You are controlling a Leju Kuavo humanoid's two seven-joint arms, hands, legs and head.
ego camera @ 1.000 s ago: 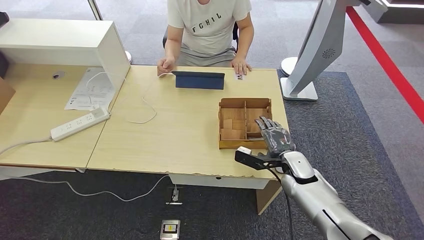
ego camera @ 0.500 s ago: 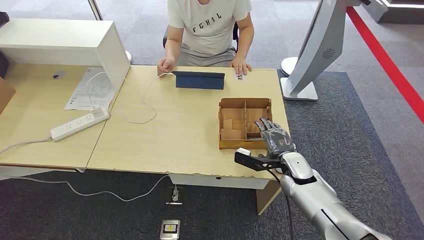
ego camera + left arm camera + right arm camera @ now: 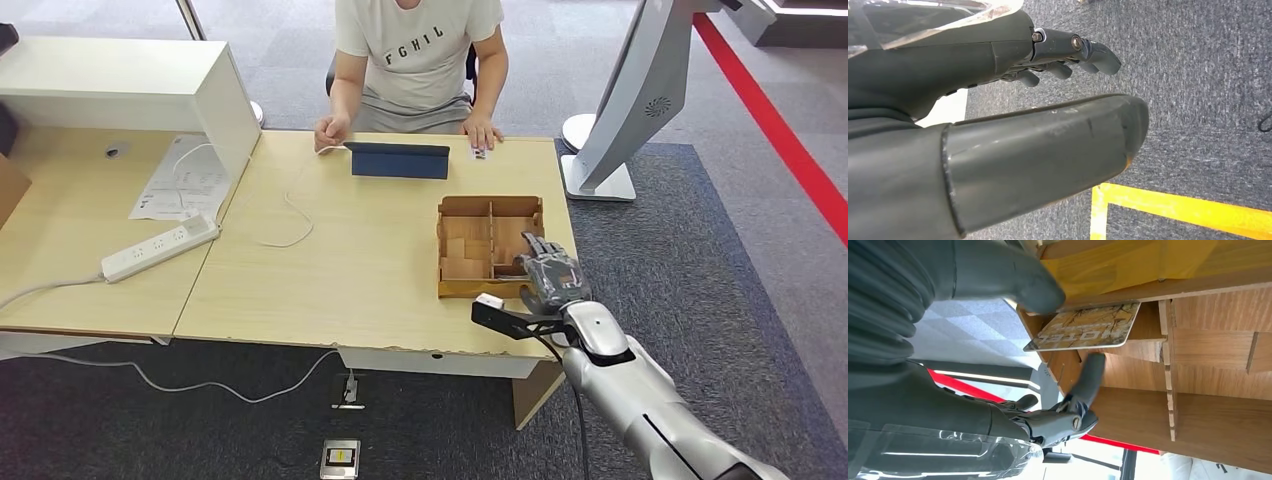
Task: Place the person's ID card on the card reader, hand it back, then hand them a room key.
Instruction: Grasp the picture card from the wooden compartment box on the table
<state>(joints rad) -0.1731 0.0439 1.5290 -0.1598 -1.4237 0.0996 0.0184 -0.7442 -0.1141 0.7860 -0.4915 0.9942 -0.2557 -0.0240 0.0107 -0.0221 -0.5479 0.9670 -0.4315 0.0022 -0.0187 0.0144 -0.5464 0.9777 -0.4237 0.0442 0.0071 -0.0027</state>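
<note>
Where the right hand (image 3: 548,275) reaches into the wooden divider box (image 3: 489,246) near the right end of the surface (image 3: 360,270), a room key card (image 3: 1083,327) is seen in the right wrist view: flat, round-cornered, printed with a tan marbled pattern and pale lettering. The thumb is closing toward it; it is not yet gripped. The left hand (image 3: 998,125) is held over grey carpet, fingers (image 3: 1075,50) loosely curled around nothing.
</note>
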